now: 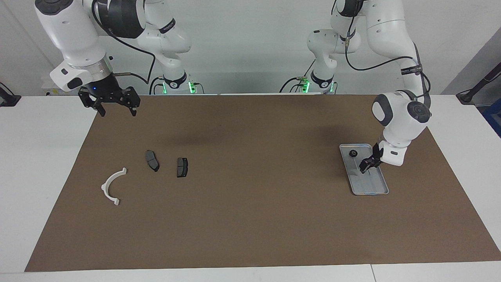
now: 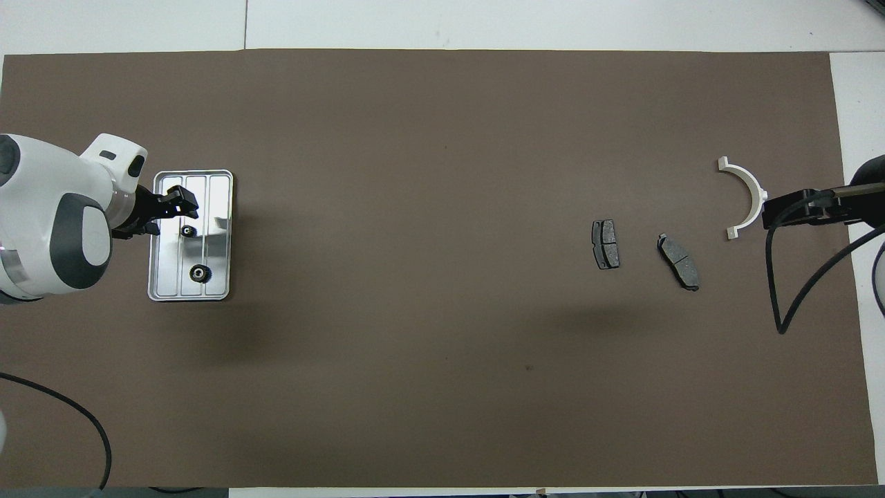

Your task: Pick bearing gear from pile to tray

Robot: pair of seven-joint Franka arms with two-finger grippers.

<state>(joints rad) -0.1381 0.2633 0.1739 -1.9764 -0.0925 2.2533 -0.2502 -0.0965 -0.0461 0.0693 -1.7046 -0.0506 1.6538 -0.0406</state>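
Observation:
Two small black bearing gears lie in the silver tray (image 2: 221,207) at the left arm's end of the mat: one (image 2: 187,231) in the middle, the other (image 2: 199,274) nearer to the robots, also seen in the facing view (image 1: 353,153). My left gripper (image 2: 166,211) hangs open just above the tray (image 1: 375,188), holding nothing, beside the middle gear. What is left of the pile lies at the right arm's end: a white arc (image 1: 105,187) and two dark brake pads (image 1: 152,160) (image 1: 182,167). My right gripper (image 1: 114,106) waits open, raised over the mat's edge.
A brown mat (image 1: 250,219) covers most of the white table. The right arm's black cable (image 2: 781,290) loops over the mat near the arc (image 2: 757,190). The pads (image 2: 605,244) (image 2: 678,261) lie side by side, apart from each other.

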